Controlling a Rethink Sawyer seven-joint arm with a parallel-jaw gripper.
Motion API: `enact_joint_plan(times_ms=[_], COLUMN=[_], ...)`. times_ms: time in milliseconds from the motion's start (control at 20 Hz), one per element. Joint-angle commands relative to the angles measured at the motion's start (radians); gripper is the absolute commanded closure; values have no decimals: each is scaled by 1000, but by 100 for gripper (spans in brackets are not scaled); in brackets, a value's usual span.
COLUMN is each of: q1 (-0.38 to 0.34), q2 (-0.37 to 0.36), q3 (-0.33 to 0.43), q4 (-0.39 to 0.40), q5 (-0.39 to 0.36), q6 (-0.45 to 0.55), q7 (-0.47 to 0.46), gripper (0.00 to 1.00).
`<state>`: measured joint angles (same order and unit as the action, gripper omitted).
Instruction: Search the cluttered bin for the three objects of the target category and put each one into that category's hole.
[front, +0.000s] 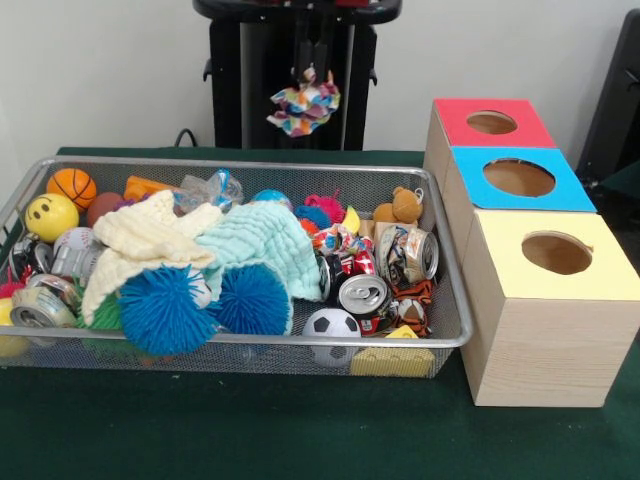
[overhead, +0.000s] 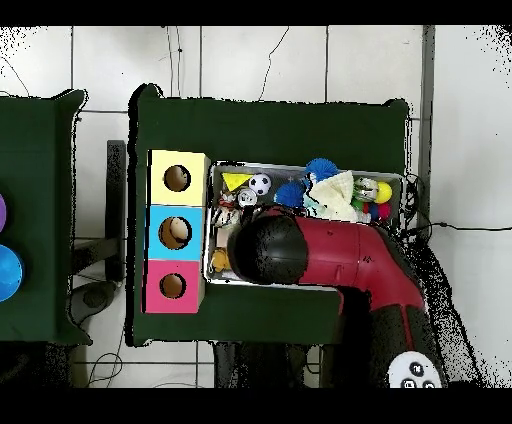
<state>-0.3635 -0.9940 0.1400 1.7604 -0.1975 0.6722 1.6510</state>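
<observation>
My gripper (front: 312, 70) hangs at the top of the front view, shut on a soft fabric bundle (front: 304, 106) patched white, pink, blue and yellow. It holds the bundle high above the far side of the wire mesh bin (front: 440, 345). A second patchy bundle (front: 337, 240) seems to lie in the bin's middle among cans. The yellow-faced wooden box (front: 545, 330) stands nearest the camera at the right, with its round hole (front: 556, 253) on top. In the overhead view the arm (overhead: 310, 255) hides the gripper and much of the bin (overhead: 300, 166). There the yellow box's hole (overhead: 177, 179) is at the left.
The bin holds two blue spiky balls (front: 165, 310), cream and mint cloths (front: 255, 245), soda cans (front: 362, 295), a soccer ball (front: 331, 325), a basketball (front: 72, 186), a smiley ball (front: 51, 215) and a teddy bear (front: 401, 207). Blue-faced (front: 518, 178) and red-faced (front: 491, 122) boxes stand behind the yellow one.
</observation>
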Motion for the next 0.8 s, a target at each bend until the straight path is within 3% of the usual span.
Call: enact_joint_plan(times_ms=[50,500,800], q1=[-4,-1,53], q2=[-10,-18,-17], q3=[-16,-34,-66], q4=[123,140,135], q5=[81,107,116], q6=[17,3,14], q7=[179,155,210], gripper=[100,100,100])
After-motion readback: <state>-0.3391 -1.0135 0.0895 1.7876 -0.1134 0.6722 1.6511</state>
